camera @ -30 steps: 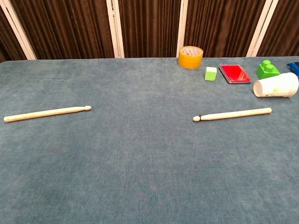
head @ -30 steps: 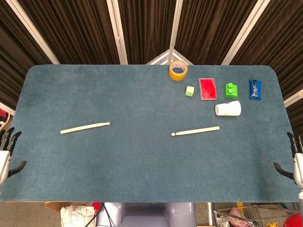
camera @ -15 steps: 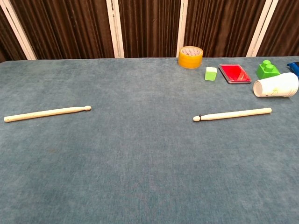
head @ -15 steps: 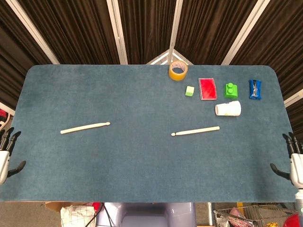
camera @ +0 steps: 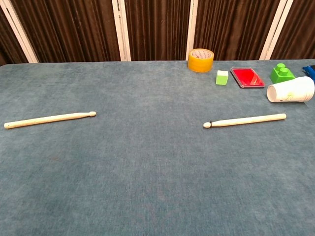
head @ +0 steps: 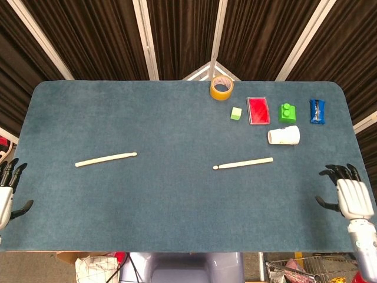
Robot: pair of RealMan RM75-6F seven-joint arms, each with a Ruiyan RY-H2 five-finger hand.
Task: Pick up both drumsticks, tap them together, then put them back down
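Drumsticks lie untouched on the blue table [head: 177, 118], left drumstick [head: 106, 159] well apart from right drumstick [head: 243, 163]. Right hand [head: 347, 196] and left hand [head: 7, 191] hover at the edges, fingers spread, empty. Reaching in comes next.

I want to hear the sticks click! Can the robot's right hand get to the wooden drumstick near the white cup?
Probably yes. The right hand is open over the table edge, and only bare blue tabletop lies between it and the pale wooden drumstick.
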